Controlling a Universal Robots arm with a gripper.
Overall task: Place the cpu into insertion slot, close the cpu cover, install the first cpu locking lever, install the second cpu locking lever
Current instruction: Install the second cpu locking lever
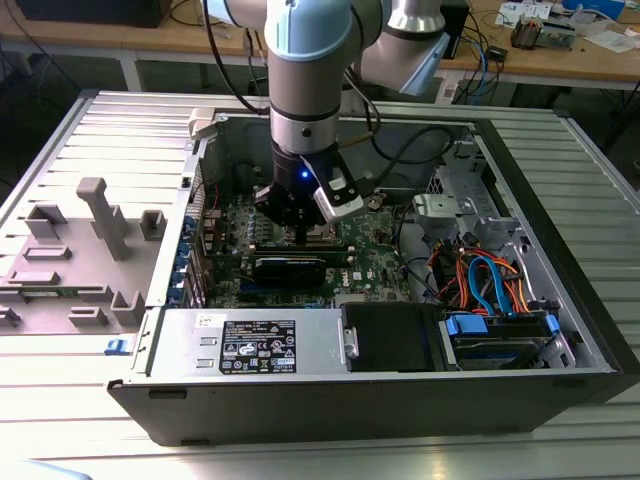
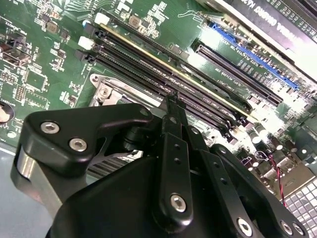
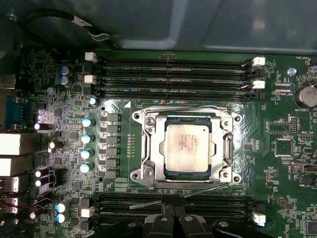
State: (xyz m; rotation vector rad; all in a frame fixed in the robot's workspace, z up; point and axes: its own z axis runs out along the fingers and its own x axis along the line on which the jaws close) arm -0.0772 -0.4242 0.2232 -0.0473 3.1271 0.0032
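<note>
The cpu [image 3: 188,147] sits under the closed cpu cover [image 3: 148,148] — end effector [image 3: 173,220] nearby.

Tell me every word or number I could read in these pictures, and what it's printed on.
Little reads clearly.
white label on the metal box: print too small to read.
cpu: faint marks, unreadable.
green circuit board: tiny white lettering, "BATTERY" by the coin cell, the rest too small to read.
black card: white lettering, blurred.
</note>
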